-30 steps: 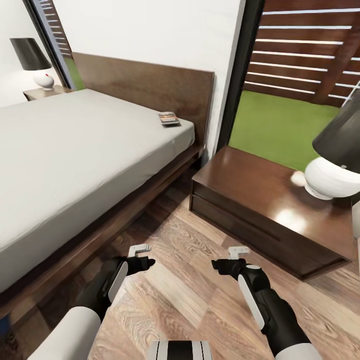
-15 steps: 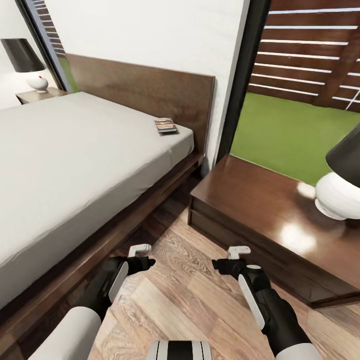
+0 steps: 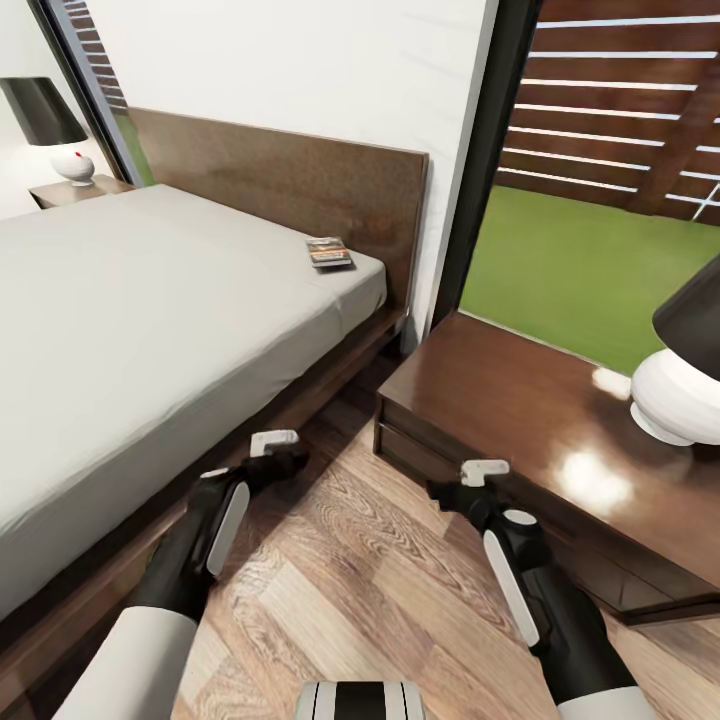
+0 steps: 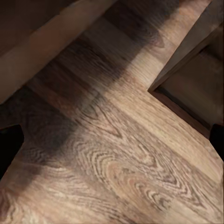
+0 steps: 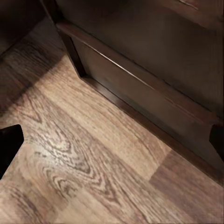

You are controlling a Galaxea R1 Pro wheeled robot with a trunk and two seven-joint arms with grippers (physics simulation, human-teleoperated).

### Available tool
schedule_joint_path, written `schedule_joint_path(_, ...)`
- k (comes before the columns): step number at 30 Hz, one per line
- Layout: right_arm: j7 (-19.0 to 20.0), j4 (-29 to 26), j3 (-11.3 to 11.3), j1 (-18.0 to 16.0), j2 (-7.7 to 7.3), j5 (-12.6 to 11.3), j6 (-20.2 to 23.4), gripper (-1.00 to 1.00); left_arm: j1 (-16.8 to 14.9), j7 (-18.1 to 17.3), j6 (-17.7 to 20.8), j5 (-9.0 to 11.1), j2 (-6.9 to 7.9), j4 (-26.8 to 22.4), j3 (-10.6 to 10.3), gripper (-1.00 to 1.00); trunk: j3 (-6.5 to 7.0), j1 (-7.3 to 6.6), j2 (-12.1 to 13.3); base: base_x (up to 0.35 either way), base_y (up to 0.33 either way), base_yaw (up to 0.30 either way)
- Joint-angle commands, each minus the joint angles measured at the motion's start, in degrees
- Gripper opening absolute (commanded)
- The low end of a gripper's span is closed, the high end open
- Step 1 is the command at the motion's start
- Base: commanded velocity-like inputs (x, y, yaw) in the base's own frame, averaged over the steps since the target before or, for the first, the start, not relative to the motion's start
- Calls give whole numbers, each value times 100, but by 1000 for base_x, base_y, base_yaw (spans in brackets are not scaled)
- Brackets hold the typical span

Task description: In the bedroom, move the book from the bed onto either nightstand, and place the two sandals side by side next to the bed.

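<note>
1. Head view, far left: a lamp (image 3: 48,128) with a dark shade stands on the far nightstand (image 3: 75,189), on the other side of the bed.
2. The bed (image 3: 130,310) takes up the left half. Its pale top is flat and bare, apart from the book.
3. The left gripper (image 3: 270,445) is low, just beside the dark bed frame and over the wood floor (image 3: 340,560). It holds nothing. I cannot tell how far apart its fingers are.
4. The book (image 3: 329,251) lies flat on the near corner of the bed, close to the headboard (image 3: 290,180). It is well ahead of both grippers and higher than them.
5. That corner is the part of the bed closest to the near nightstand (image 3: 520,420), so I think the carry will be short.
6. The right gripper (image 3: 478,474) is low too, just in front of the near nightstand's drawer front. It is empty, and I cannot tell its finger gap either.
7. Far right: a white lamp base (image 3: 675,395) sits on the near nightstand. The shiny top next to it is bare, so there looks to be room for the book.
8. Both arms have begun to lift and stretch forward, and the robot has about stopped rolling. To get the book, an arm must lift and stretch further forward.
</note>
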Motion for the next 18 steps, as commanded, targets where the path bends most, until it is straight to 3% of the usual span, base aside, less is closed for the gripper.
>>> schedule_joint_path(1, -26, -34, 0, -6, 0, -52, -146, 100, -1, -3, -20, 18, -8, -110, 3, 100, -5, 0, -1, 1, -1, 0)
schedule_joint_path(3, -31, -100, 4, -14, 0, -50, -636, 100, -1, -11, -121, 16, -45, -376, -5, 100, -5, 0, -1, 0, 0, 0)
schedule_joint_path(5, -25, -129, 11, -18, 0, -50, -964, 100, -1, -14, -135, 14, -86, -585, -138, 100, -5, 0, -1, 0, 0, 0)
schedule_joint_path(18, -6, -206, 17, -31, -6, -50, -1350, 100, 154, 225, -152, 29, -130, -817, -1191, 100, -5, 0, -1, 0, 0, 0)
